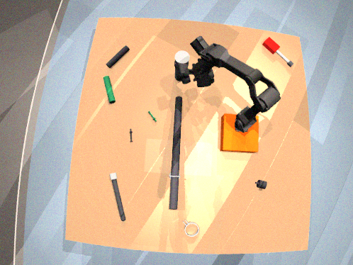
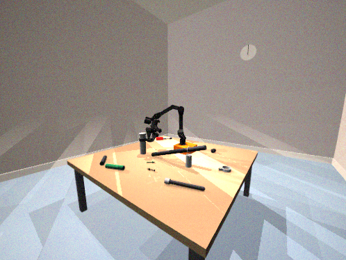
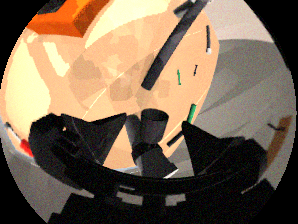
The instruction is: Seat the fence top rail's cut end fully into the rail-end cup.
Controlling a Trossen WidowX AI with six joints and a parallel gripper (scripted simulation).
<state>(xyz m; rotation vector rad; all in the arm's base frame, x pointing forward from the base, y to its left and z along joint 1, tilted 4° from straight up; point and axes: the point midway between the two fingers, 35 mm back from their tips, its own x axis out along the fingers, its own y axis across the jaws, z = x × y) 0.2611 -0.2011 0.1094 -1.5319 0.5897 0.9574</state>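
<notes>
The dark rail [image 1: 176, 138] [image 2: 174, 151] [image 3: 172, 47] runs through the loop cap's thin ring [image 1: 174, 176] above the short grey post [image 2: 188, 161]. It slopes down toward the big post [image 2: 142, 147], and its near end is outside the cup, apparently lower than it. The big post's white cap [image 1: 182, 57] shows from above. The dark band [image 2: 142, 140] is high on the post. The rail-end cup [image 3: 154, 129] hangs on it, its round mouth visible in the wrist view. My gripper [image 1: 199, 74] [image 2: 153, 134] [image 3: 154, 119] is open and empty, its fingers appearing either side of the cup. Contact cannot be told.
The orange base block [image 1: 239, 139] [image 2: 185, 147] is right of the rail. A ring clamp [image 1: 192, 234] [image 2: 226, 169] lies past the rail's far end. A green tube [image 1: 109, 89] [image 2: 114, 167], a black tube [image 1: 118, 57], a white-ended rod [image 1: 118, 199] and two small pins lie left.
</notes>
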